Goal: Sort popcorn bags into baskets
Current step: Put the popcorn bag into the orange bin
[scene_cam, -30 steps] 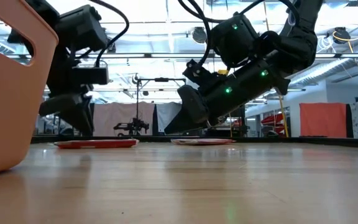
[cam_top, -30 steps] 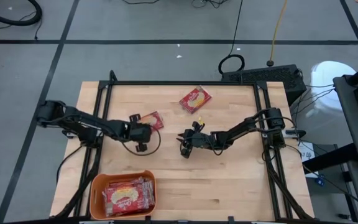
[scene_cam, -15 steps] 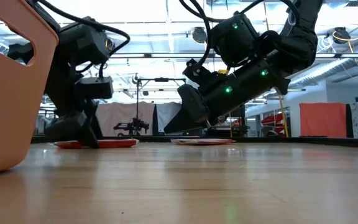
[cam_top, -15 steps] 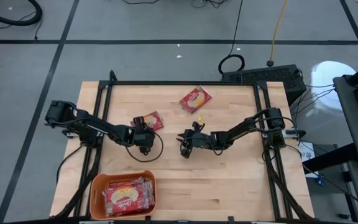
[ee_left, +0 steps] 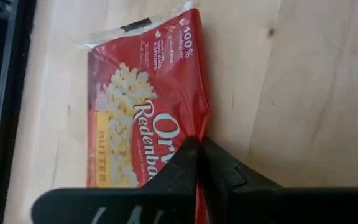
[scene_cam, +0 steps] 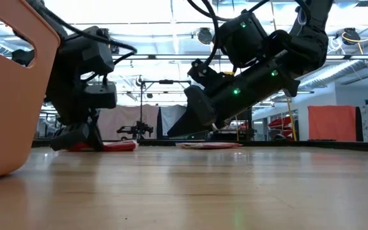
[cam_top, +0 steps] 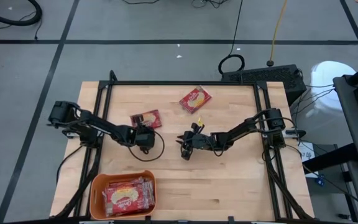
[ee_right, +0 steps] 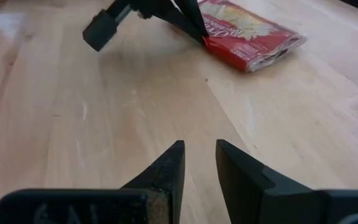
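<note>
In the high view's lower left, the orange basket (cam_top: 96, 186) holds a stack of red bags (cam_top: 128, 195). Above it, left of centre, the left gripper (cam_top: 143, 134) is pinched tight on the edge of a bag (cam_top: 146, 118) lying on the table (cam_top: 229, 180). Another bag (cam_top: 194, 99) lies upper centre. Right of centre, the right gripper (cam_top: 184, 148) hovers slightly parted, holding nothing.

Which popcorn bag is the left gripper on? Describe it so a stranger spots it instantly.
On the wooden table, two red bags lie loose beyond the orange basket. It is the bag nearer the left side, with the left gripper pinching its edge; the other bag lies alone, untouched.
</note>
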`<control>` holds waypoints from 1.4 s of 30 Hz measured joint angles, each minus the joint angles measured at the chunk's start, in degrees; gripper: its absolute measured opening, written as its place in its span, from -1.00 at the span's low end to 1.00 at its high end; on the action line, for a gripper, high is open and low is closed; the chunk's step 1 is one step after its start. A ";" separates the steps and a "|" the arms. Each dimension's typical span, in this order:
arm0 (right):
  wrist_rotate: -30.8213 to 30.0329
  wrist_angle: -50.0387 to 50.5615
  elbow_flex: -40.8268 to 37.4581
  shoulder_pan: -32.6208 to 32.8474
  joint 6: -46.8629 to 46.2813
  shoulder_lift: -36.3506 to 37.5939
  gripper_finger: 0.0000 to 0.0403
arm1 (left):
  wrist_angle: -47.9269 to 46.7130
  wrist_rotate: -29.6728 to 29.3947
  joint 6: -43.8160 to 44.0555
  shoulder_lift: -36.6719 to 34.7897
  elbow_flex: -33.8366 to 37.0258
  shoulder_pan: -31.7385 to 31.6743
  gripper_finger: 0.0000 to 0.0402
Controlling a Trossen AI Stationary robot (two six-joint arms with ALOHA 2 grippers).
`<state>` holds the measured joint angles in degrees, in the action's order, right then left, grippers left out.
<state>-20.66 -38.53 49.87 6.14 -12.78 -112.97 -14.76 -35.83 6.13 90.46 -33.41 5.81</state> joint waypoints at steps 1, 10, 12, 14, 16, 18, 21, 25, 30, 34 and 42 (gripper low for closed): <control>-0.01 -0.07 0.00 0.03 -0.01 0.00 -0.57 | -1.01 0.54 0.02 -0.59 -0.44 0.22 -0.94; 1.01 -2.23 0.00 1.26 6.71 0.00 -0.56 | -11.93 8.01 -0.37 -10.71 -7.36 4.30 -0.98; 1.15 -4.60 0.00 2.63 11.67 0.00 -0.53 | -12.19 11.44 -1.48 -13.46 -8.47 5.05 -0.98; 1.17 -7.83 0.00 3.85 16.32 0.00 -0.46 | -13.80 14.71 -1.90 -16.16 -9.07 5.51 -0.99; -0.38 -11.22 0.00 4.92 20.30 0.00 -0.36 | -13.44 18.82 -3.03 -18.66 -9.35 5.94 -0.99; -3.19 -14.51 0.05 5.63 23.76 0.00 -0.25 | -13.29 22.38 -4.20 -21.21 -9.43 6.39 -0.99; -4.80 -16.87 0.09 5.98 26.89 0.00 -0.05 | -13.71 27.29 -4.61 -23.74 -9.40 6.53 -0.99; -2.71 -17.47 0.56 5.54 28.41 -0.24 0.19 | -12.76 31.33 -5.08 -24.97 -9.31 6.62 -0.99; 2.76 -16.40 3.07 4.54 28.53 -0.57 0.35 | -9.67 33.25 -6.12 -25.10 -9.29 7.09 -0.99; 5.39 -14.72 5.04 4.58 30.41 -0.66 0.29 | -6.69 34.40 -7.17 -25.10 -9.29 7.10 -0.99; 5.64 -11.69 6.54 4.60 27.91 -0.66 -0.30 | -4.88 34.42 -7.56 -25.10 -9.30 7.08 -0.97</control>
<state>-15.02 -50.23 56.40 10.74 15.13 -113.62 -19.64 -1.41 -1.43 65.36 -42.71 12.89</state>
